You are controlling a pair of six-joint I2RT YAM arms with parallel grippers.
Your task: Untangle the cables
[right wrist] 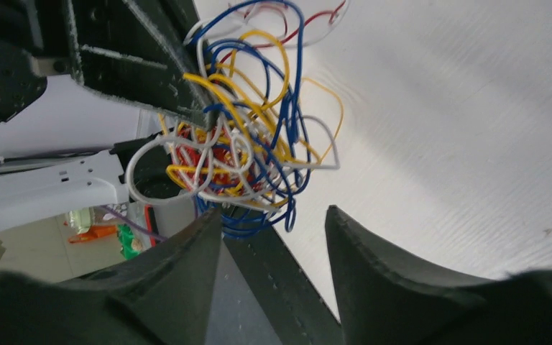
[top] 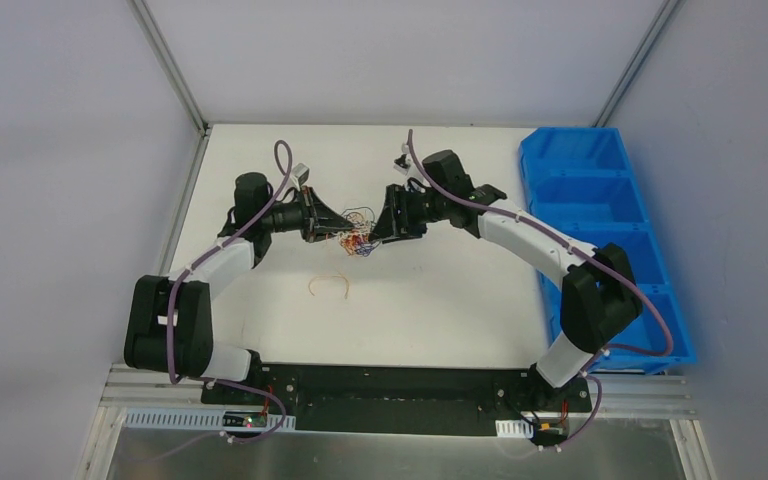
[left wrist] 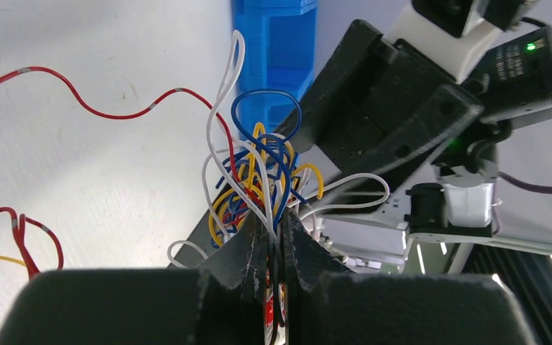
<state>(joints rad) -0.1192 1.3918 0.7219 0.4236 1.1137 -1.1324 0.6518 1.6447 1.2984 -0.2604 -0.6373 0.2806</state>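
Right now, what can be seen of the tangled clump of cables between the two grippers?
The clump is a loose knot of thin, glossy wires: blue, yellow, white and red, looping through each other. The left gripper is shut on several strands at its base. The right gripper stands open close to its lowest blue loops. One red strand trails away over the white table.
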